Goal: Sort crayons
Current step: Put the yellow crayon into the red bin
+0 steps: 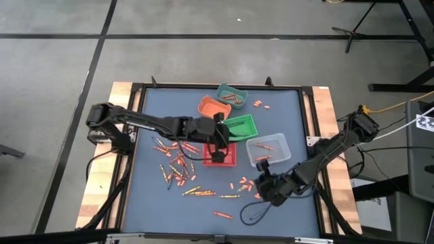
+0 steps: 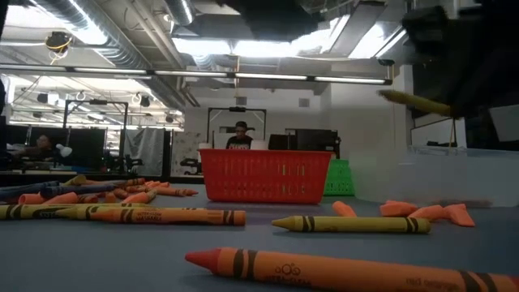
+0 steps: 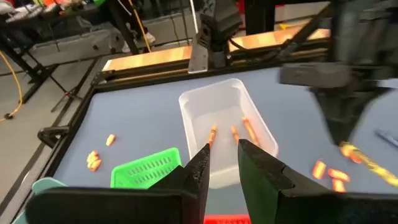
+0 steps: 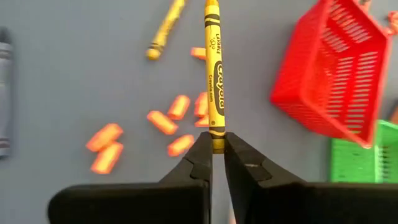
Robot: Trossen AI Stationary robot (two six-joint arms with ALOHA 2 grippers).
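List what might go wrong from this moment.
1. The right gripper pinches the yellow crayon only at its very end, so it may pivot or slip out while being carried.
2. The left gripper, empty and open, hovers over the red bin; both arms working close together there might collide.
3. Orange crayon stubs lie scattered below; a dropped crayon would land among them.

Red bin point(image 4: 336, 74) cut off by right wrist picture's edge; person point(image 2: 238, 136) beyond table blurred.
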